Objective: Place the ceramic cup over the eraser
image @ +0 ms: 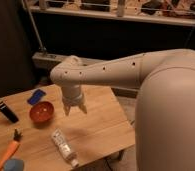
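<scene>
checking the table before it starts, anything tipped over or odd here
Only the white bottle stands out: it lies on its side near the front edge of the table. The red-orange bowl sits upright, and the eraser lies flat. The gripper hangs open above the table beside the bowl, holding nothing.
</scene>
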Motion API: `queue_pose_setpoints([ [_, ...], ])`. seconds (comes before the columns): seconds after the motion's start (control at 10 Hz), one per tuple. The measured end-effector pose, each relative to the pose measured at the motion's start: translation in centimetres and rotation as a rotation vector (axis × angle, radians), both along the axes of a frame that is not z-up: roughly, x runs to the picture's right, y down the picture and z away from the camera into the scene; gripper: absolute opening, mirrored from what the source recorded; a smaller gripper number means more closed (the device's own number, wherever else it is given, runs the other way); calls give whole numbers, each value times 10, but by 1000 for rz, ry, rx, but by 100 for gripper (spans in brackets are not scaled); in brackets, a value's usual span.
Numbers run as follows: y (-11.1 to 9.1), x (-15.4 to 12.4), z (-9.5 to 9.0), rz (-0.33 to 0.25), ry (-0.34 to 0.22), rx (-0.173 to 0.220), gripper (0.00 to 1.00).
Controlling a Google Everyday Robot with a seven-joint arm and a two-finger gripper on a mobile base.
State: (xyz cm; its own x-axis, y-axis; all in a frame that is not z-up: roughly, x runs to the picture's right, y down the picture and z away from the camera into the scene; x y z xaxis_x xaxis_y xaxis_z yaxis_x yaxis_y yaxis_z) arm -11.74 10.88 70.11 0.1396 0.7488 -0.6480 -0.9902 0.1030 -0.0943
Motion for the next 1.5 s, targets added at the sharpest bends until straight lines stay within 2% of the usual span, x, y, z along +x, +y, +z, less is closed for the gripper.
queue_pose_setpoints([
  [0.2, 18, -33, -7, -143, -77, 5, 65],
  [0.5, 40, -78, -16, -296, -169, 10, 65],
  [0.6, 47, -90, -19, -330, -193, 7, 65],
  [0.7, 58, -109, -24, -393, -240, 3, 65],
  [0.9, 74, -132, -32, -481, -306, -6, 65],
  [1.1, 104, -159, -48, -619, -419, -26, 65],
  [1.5, 154, -199, -69, -796, -617, -71, 65],
])
